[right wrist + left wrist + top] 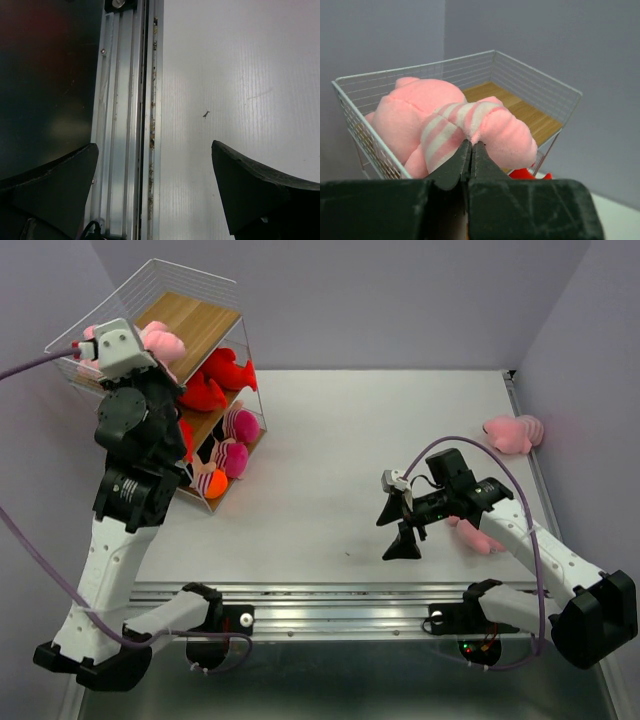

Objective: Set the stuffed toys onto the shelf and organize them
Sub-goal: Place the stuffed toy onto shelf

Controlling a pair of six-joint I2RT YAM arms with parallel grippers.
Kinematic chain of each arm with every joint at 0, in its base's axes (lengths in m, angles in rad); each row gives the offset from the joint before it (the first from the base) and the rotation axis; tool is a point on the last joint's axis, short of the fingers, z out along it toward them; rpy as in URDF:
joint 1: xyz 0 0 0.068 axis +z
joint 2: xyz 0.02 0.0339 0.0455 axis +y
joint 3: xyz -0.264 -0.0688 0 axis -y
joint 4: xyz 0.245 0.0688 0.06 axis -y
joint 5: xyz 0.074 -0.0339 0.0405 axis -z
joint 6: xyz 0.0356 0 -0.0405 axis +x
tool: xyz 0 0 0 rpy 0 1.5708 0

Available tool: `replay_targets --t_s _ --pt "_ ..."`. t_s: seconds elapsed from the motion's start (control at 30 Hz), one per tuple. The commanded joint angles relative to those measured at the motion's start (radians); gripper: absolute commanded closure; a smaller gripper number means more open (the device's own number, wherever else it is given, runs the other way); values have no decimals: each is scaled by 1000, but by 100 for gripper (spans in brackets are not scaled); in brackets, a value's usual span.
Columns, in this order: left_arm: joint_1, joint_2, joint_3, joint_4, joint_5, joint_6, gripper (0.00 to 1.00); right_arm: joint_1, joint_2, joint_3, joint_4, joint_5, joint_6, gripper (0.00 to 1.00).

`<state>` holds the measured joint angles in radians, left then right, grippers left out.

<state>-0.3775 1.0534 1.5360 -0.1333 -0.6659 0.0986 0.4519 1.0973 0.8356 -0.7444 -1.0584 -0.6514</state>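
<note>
**Left tool [471,146] at the top tier of the shelf [535,90]; right tool [398,530] above the bench [320,440].**
The left tool is closed on a fold of a pink striped toy [440,120] lying in the shelf's top tier. The right tool, well to the right of the shelf, stands wide apart and holds nothing.

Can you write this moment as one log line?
left hand: shut at pink striped plush toy on white wire shelf | right hand: open over table
</note>
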Motion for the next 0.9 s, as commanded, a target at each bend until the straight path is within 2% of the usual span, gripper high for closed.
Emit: replay_targets --t_s 0.0,0.13,0.33,0.67,0.87 --pt "6 -99 -132 306 -46 -174 100 -5 -10 -1 7 -22 -17 0" --pt "6 -161 -256 414 -49 -232 100 -5 -4 -1 8 -22 -19 0" --pt "6 -181 -341 480 -73 -328 100 -5 3 -1 7 -18 -21 0" --pt "6 -142 -465 623 -188 -364 100 -5 32 -1 4 -22 -30 0" --pt "5 -162 -530 721 -210 -347 100 -5 56 -1 0 -20 -42 0"
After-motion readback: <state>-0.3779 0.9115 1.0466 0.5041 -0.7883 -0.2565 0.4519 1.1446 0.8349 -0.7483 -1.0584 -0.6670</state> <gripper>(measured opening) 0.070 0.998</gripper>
